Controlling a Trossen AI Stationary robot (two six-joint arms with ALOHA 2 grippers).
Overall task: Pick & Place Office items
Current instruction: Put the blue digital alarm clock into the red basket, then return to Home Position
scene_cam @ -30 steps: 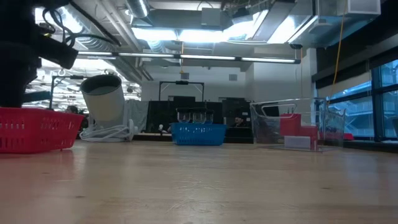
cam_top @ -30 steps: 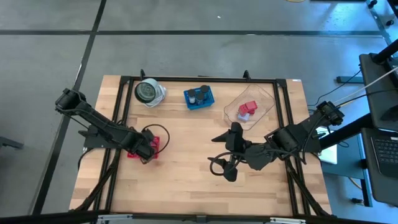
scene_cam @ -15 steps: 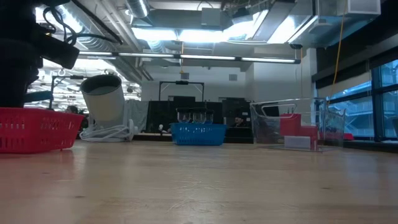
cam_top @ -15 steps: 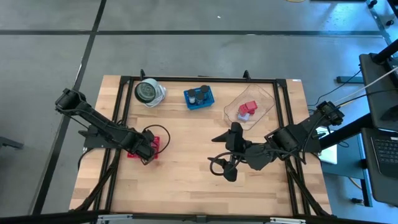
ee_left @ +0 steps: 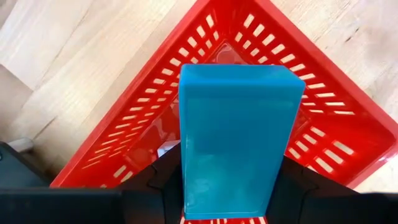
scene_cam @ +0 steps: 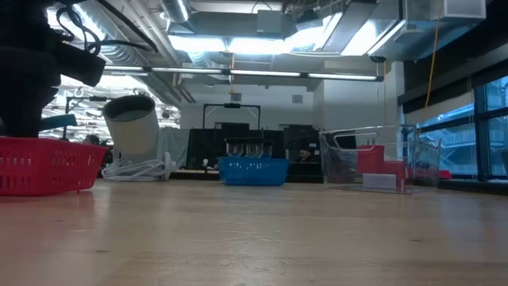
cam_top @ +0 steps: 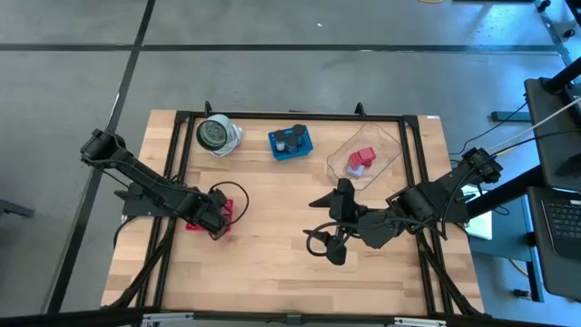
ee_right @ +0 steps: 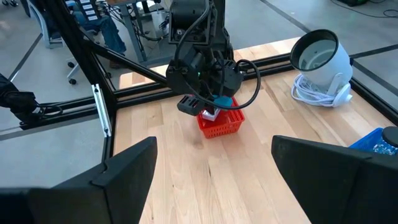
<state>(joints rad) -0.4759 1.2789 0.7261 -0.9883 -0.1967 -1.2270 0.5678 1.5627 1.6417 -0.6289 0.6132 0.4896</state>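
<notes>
Little differs from a second ago — both arms sit where they were; only the low view shows the left arm's dark bulk shifted slightly. The left gripper (cam_top: pixel 218 214) hangs over the red tray (cam_top: pixel 194 223), its fingers (ee_left: pixel 155 180) clamped on a teal block (ee_left: pixel 233 140) that stands upright between them, directly above the tray's mesh floor. The right gripper (cam_top: pixel 329 243) waits mid-table, fingers (ee_right: pixel 127 171) spread wide and empty — well apart from the clear tub (cam_top: pixel 363 154) holding red pieces.
</notes>
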